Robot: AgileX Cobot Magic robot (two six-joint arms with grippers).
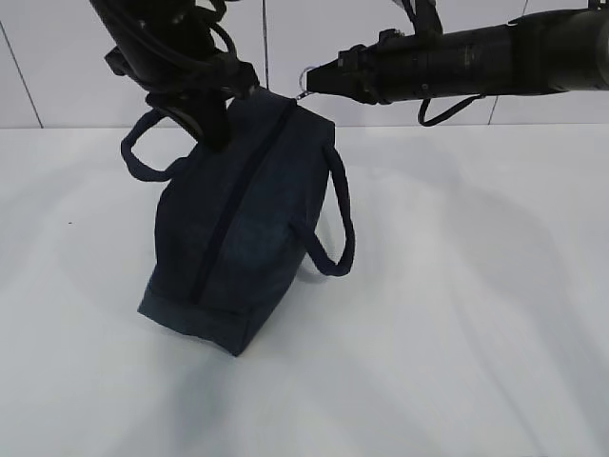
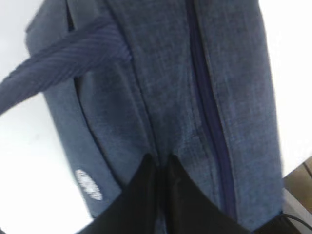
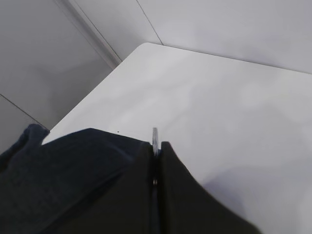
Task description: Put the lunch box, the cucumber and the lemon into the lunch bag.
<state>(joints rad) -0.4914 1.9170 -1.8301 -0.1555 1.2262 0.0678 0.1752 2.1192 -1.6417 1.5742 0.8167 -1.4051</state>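
The dark navy lunch bag [image 1: 243, 233] stands tilted on the white table, its far end lifted, its top zipper [image 1: 233, 205] closed along the whole length. My left gripper [image 1: 217, 133] is shut on a fold of the bag's fabric near its far top; the left wrist view shows the fingers [image 2: 141, 180] pinching the cloth [image 2: 161, 97] beside the zipper [image 2: 207, 112]. My right gripper [image 1: 309, 84] is shut on the metal ring pull [image 1: 303, 80], seen edge-on between the jaws in the right wrist view [image 3: 155, 139]. The lunch box, cucumber and lemon are out of view.
The bag's two loop handles [image 1: 328, 224] [image 1: 143, 152] hang to either side. A white logo [image 2: 89, 184] shows on the bag's side. The white table [image 1: 476, 286] ends at a tiled wall [image 1: 285, 38] behind; its far corner [image 3: 146, 45] shows in the right wrist view.
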